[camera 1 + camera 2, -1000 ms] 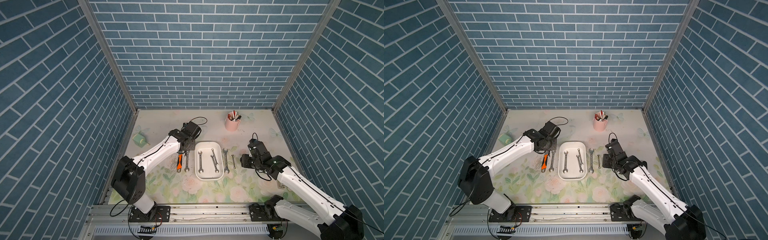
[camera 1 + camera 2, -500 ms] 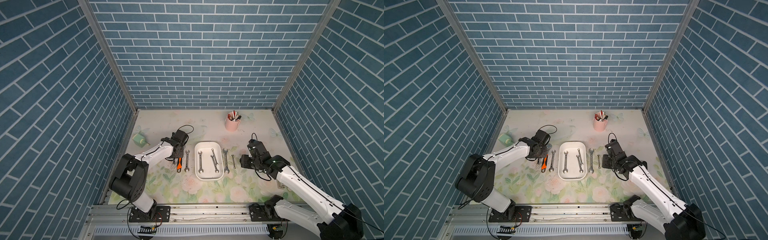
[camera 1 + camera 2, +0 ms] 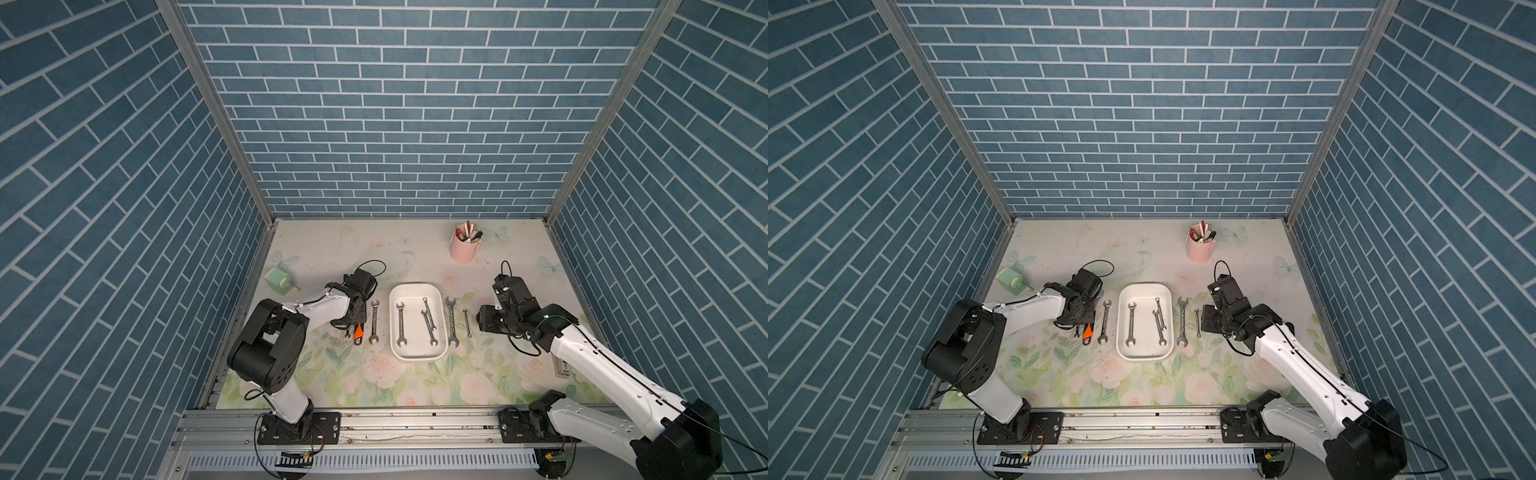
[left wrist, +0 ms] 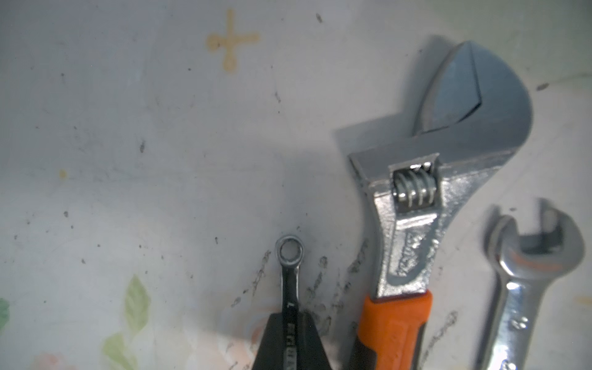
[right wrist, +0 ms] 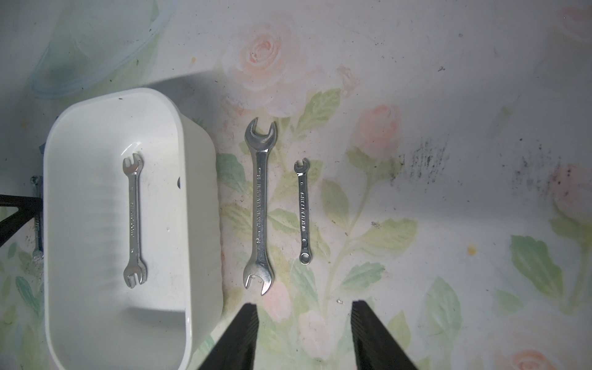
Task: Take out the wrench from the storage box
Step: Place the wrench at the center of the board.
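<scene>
The shallow white plastic storage box sits in the middle of the flowery table. Inside it, a shiny silver open-ended wrench lies flat near the box's left side. It points long-ways, one end to the back and one end to the front, the same way as the box. Two thinner silver wrenches lie near the box's right side, a bit slanted and side by side.

The left arm is folded low, left of the box. The left gripper pinches a tiny ring-end wrench on the table. The right arm reaches in from the front, right of the box. The right gripper has its fingers apart and holds nothing.
</scene>
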Controlling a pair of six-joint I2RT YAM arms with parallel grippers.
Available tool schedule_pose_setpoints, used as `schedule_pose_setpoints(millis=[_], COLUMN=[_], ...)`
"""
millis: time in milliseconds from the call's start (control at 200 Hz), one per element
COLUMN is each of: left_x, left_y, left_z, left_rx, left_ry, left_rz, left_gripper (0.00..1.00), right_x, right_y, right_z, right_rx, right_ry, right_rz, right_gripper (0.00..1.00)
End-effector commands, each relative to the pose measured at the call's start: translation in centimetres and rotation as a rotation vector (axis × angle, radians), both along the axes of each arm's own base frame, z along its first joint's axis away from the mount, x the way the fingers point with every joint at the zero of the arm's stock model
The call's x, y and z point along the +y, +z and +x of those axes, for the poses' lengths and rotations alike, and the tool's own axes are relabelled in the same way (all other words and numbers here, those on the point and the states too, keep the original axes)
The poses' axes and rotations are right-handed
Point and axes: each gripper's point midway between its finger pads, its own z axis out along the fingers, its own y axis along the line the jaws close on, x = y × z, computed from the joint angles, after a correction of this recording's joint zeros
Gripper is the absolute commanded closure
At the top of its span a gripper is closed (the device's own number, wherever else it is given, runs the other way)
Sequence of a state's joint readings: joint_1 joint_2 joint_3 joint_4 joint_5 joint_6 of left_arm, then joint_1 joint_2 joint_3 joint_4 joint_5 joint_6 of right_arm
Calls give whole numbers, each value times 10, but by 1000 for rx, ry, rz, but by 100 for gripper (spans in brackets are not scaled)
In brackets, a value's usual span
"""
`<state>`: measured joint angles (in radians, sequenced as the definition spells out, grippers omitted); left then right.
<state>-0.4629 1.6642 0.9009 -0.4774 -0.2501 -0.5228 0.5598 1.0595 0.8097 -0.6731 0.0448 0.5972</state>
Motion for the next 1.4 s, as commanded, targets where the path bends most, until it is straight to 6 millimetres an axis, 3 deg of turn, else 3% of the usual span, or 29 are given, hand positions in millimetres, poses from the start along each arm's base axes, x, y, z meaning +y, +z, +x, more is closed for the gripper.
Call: schedule_pose_setpoints(millis=[0,85,325,525,695,805,920,1115,1395], left_x=[3,1,-8,-18,-15,-6,2,14,22], left_y=[8,17,63,131,184,201,207,213,217], left_z=[3,6,17,21,17,11,6,-4,-8], left_rx=[-32,-57,-159,-321,-461,-517,-548,-608,-629], left_ry=[18,16,-7,-48,-63,-55,-49,-33,-19], left_rz=[-2,-17,-80,-190,-245,-234,-215,-196,-176], left_gripper=[75,59,51,40,26,20,16,4,0], right_x=[5,9,33,80,119,143,167,200,221], right_y=[7,14,48,72,73,63,47,1,-52], right_z=[1,3,10,13,15,14,13,12,16], right_rx=[21,22,-14,-41,-41,-27,-6,66,132], right_ry=[14,15,38,115,171,200,217,239,224], right_rz=[13,25,20,0,-11,-16,-26,-89,-120], right_gripper=[49,48,47,46,45,44,45,44,41])
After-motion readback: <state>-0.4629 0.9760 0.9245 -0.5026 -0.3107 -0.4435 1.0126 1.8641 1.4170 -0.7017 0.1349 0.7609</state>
